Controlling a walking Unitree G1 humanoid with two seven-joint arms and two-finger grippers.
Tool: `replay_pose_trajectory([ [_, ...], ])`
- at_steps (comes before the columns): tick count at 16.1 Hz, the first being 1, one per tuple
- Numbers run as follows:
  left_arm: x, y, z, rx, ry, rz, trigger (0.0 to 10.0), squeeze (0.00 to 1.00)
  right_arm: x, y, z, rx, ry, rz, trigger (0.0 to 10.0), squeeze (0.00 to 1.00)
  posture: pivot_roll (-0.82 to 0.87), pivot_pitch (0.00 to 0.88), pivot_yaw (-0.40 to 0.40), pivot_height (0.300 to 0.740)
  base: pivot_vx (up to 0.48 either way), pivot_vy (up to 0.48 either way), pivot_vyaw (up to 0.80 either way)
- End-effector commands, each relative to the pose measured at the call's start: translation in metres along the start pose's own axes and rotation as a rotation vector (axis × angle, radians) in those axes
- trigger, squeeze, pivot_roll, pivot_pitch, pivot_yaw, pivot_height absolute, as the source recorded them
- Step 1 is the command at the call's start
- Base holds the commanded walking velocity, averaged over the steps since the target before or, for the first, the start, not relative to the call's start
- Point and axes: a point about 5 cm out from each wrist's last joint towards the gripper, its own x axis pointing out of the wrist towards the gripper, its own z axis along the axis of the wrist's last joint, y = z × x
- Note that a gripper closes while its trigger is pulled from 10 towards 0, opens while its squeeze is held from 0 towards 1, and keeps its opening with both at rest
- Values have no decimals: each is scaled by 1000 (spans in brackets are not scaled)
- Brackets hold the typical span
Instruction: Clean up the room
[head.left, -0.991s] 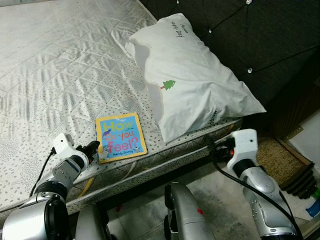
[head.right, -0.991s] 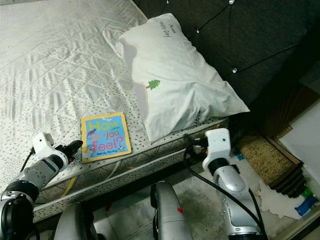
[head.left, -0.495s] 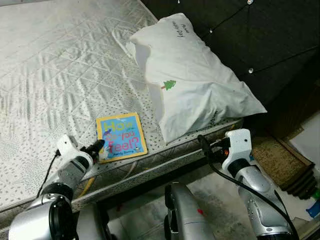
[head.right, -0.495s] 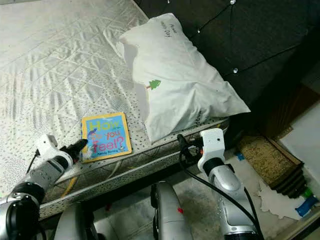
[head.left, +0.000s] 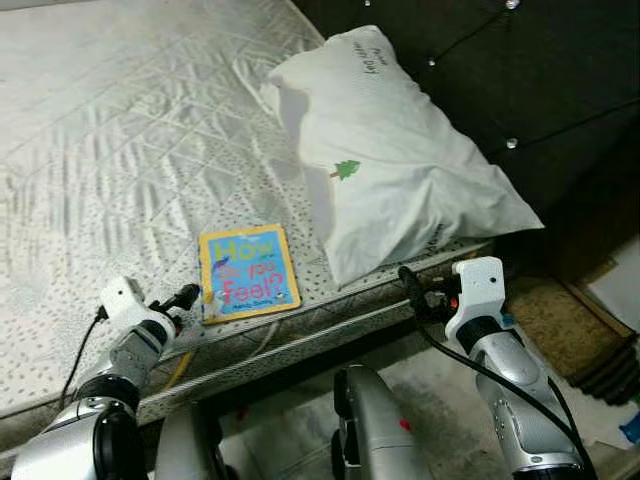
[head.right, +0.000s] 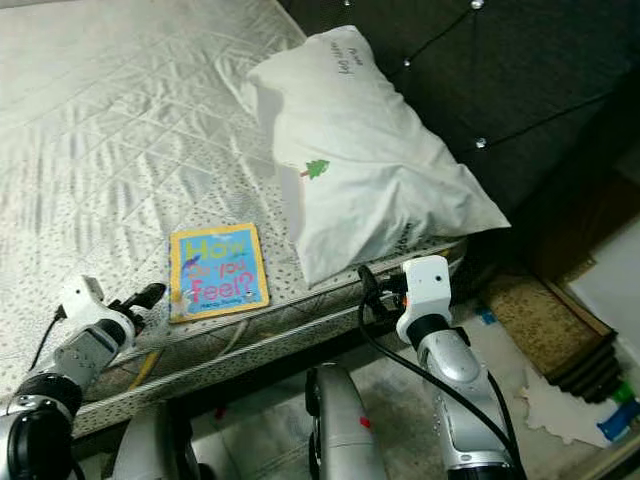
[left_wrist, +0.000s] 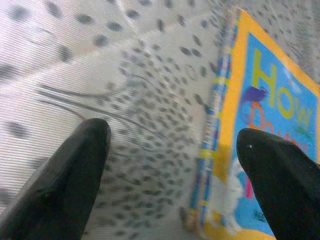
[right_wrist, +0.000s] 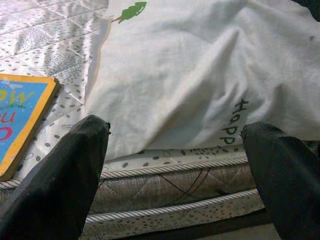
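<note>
**Quilted mattress, one pillow, one book near the edge**

Quilted grey-white fabric covers the mattress (head.left: 120, 150), which takes up most of the head views, its dotted border running along the near edge. Behind it stands a dark tufted headboard (head.left: 520, 80) set with shiny buttons. A large white pillow (head.left: 400, 160) lies at the head end, against the headboard, printed with a small green tree and some dark lettering; one corner hangs over the mattress side.

Beside the pillow but apart from it, a picture book (head.left: 248, 272) with a yellow border and blue cover lies flat near the mattress edge.

The left gripper (head.left: 180, 300) rests low at the mattress edge, just beside the book's near corner; in the left wrist view its two black fingers (left_wrist: 75, 170) stand wide apart, one over bare dotted fabric, the other over the book (left_wrist: 260, 130), gripping nothing. The right gripper (head.left: 412, 290) hovers off the side of the bed below the pillow's overhanging corner, its fingers (right_wrist: 75, 170) likewise spread, facing the pillow (right_wrist: 200, 75) and the mattress border.
</note>
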Motion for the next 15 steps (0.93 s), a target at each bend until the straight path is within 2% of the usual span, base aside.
replay_pose_trajectory([
  [1, -1, 5, -4, 22, 17, 27, 10000, 0, -2, -3, -2, -4, 3, -19, 10000, 0, -223, 180, -45, 586, 0, 0, 0],
  [6, 3, -8, -21, 68, 71, 9, 10000, 0, 0, -7, 1, -21, -7, -38, 10000, 0, -233, 183, -50, 586, 0, 0, 0],
  [15, 8, -36, -34, 99, 124, -89, 10000, 0, 1, -6, 1, -23, -11, -43, 10000, 0, -233, 181, -47, 586, 0, 0, 0],
])
